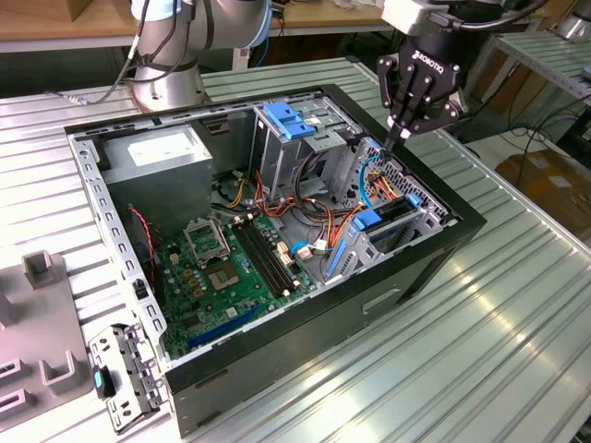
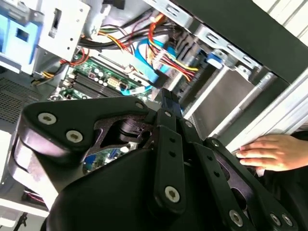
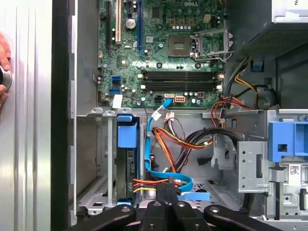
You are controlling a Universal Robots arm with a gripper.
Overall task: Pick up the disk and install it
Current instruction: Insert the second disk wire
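The disk (image 1: 390,218) stands on edge inside the drive cage at the near right of the open computer case (image 1: 277,369). Its blue end tab (image 1: 367,220) faces the motherboard. In the first wrist view the disk's blue tab (image 3: 127,133) tops a dark slab in a bay slot. My gripper (image 1: 398,138) hangs just above the cage's far end, over the blue and orange cables. Its fingertips are pressed together, shut on the black connector end of the blue cable (image 3: 166,191) (image 2: 166,98).
A light-blue ridged latch plate (image 1: 290,120) tops the optical bay. The motherboard (image 1: 231,268) and power supply (image 1: 157,152) fill the case's left. Loose cables (image 3: 168,144) cross beside the cage. A person's hand (image 2: 269,151) rests on the table by the case. Grey fixtures (image 1: 37,305) stand at the left.
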